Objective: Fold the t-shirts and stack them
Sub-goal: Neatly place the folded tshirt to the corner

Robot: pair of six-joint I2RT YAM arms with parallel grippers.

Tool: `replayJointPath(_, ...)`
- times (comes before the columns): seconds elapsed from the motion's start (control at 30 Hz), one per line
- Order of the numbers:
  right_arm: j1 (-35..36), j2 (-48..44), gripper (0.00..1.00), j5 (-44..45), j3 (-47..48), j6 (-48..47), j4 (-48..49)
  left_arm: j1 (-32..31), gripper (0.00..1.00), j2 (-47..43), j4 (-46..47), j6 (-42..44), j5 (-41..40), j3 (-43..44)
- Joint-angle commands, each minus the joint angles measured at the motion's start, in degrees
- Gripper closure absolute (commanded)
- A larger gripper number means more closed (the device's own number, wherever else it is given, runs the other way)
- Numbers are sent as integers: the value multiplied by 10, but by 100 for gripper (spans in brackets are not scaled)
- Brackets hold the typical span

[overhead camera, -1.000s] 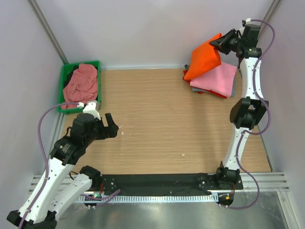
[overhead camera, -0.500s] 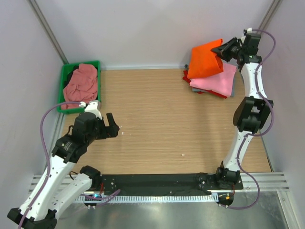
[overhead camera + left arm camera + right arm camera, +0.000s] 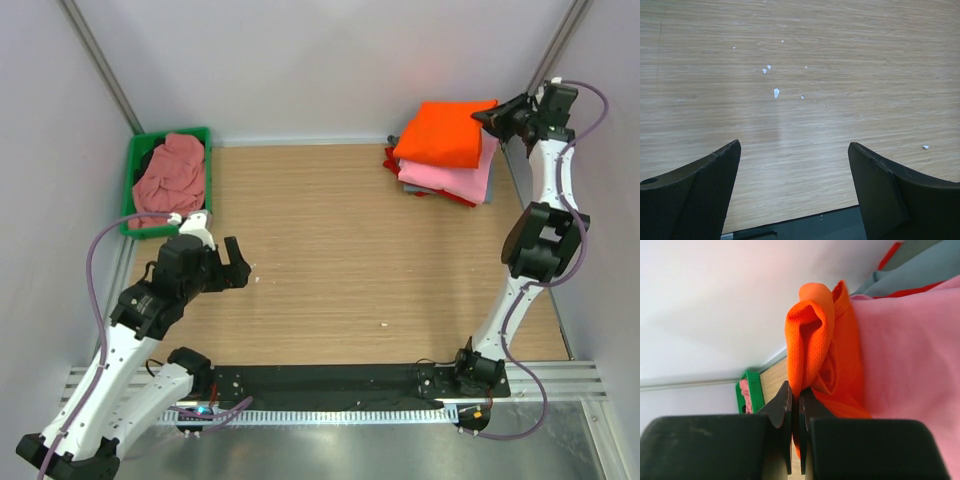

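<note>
- One green bin (image 3: 131,185) sits at the far left corner of the worktop (image 3: 340,240). One crumpled dusty-pink shirt (image 3: 172,175) lies inside it.
- Two tools are in view, one on each arm.
- The left tool (image 3: 236,265) is near the worktop's left edge, in front of the bin. It is released, its jaws spread wide over bare wood, and it holds and touches nothing.
- A few white specks (image 3: 776,92) lie on the wood ahead of it.
- One stack of folded shirts lies at the far right corner. The orange shirt (image 3: 445,135) is on top and the pink shirt (image 3: 455,180) is under it. Only the edges of grey and red shirts (image 3: 391,157) show below.
- The right tool (image 3: 795,392) is at the stack's right side. It is clenched on a bunched fold at the orange shirt's edge, with its jaws almost together.
</note>
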Motion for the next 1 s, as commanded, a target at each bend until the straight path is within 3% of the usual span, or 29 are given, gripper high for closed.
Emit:
replayJointPath(0.0,-26,-38,99,-9,25,13,-4,2,11,3,24,3,8,-2)
replayJointPath(0.5,-56,6,96,-35,-10,8,-52,2,12,9,24,3,6,-2)
replayJointPath(0.77,-77,58,69,38,25,-28,-127,1,12,10,24,3,8,-2)
replayJointPath(0.97,-83,130,44,98,152,-64,-203,2,12,9,24,4,12,-3)
